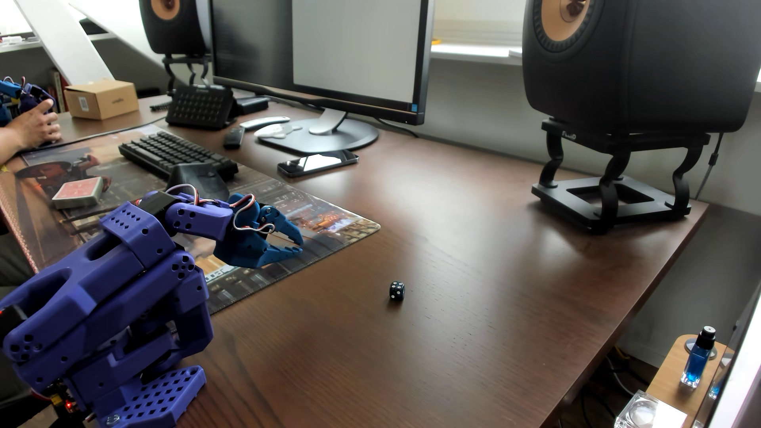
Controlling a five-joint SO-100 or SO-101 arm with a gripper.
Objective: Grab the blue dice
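Note:
The blue dice [397, 290] is a tiny dark navy cube with white pips, resting on the bare brown desk a little right of centre. My blue gripper [299, 243] hovers above the right end of the printed desk mat, up and to the left of the dice and well apart from it. Its two toothed fingers are close together with only a thin gap at the tips, and nothing is between them. The purple arm [107, 284] is folded low over its base at the lower left.
A desk mat [329, 224] carries a keyboard [177, 154], mouse [206, 179] and red card deck [78, 192]. A phone [317, 161], monitor stand [317, 138] and speaker stand [609, 197] lie behind. A bottle of blue liquid [698, 362] stands at the lower right. A hand [35, 123] is at far left.

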